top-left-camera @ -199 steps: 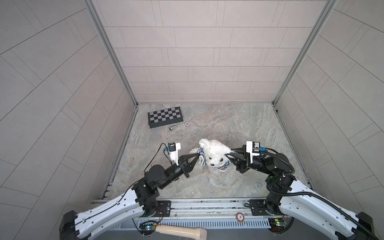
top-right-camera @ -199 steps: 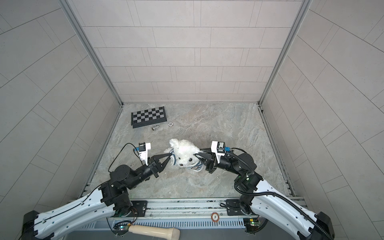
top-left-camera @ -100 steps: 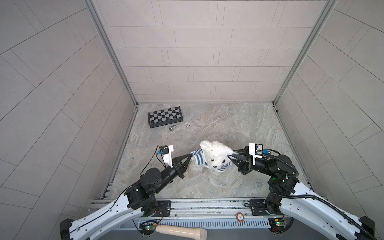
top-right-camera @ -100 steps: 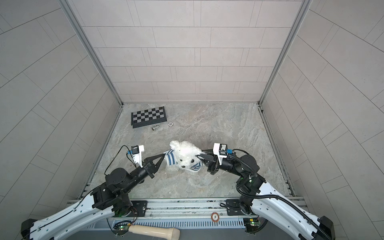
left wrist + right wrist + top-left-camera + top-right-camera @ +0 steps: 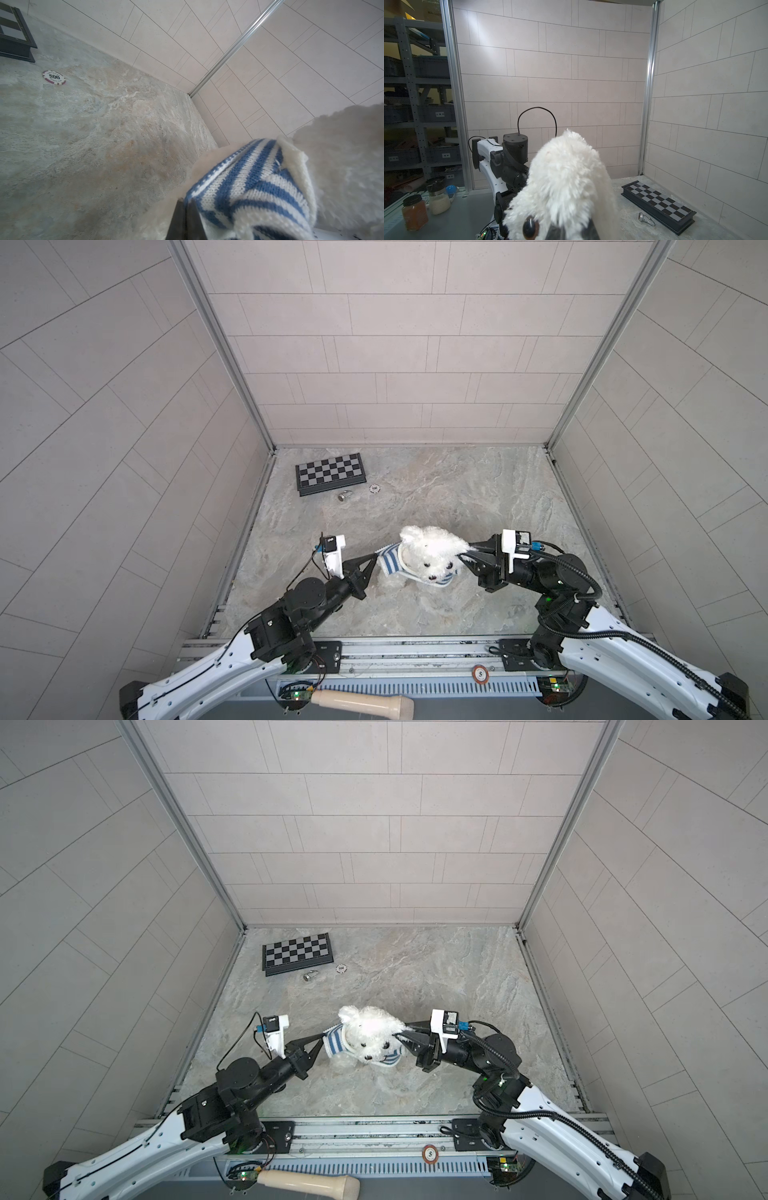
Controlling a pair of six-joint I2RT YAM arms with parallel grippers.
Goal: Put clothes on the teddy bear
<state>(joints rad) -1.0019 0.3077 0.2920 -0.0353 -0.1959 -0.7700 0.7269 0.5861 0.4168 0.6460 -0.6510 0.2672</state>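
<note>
The fluffy white teddy bear is held up between both arms, face toward the near edge. A blue-and-white striped shirt rings its neck and runs under the chin. My left gripper is shut on the shirt's stretched-out left edge. My right gripper is closed against the right side of the head, where the shirt's other edge runs. Fur hides its pads and the cloth.
A folded chessboard lies at the back left. A poker chip and a small metal piece lie beside it. Tiled walls enclose three sides. A wooden handle lies below the front rail.
My left gripper has drawn back to the left, pulling the shirt's edge out from the bear's side. The bear has sunk slightly toward the front. The right gripper has barely moved.
</note>
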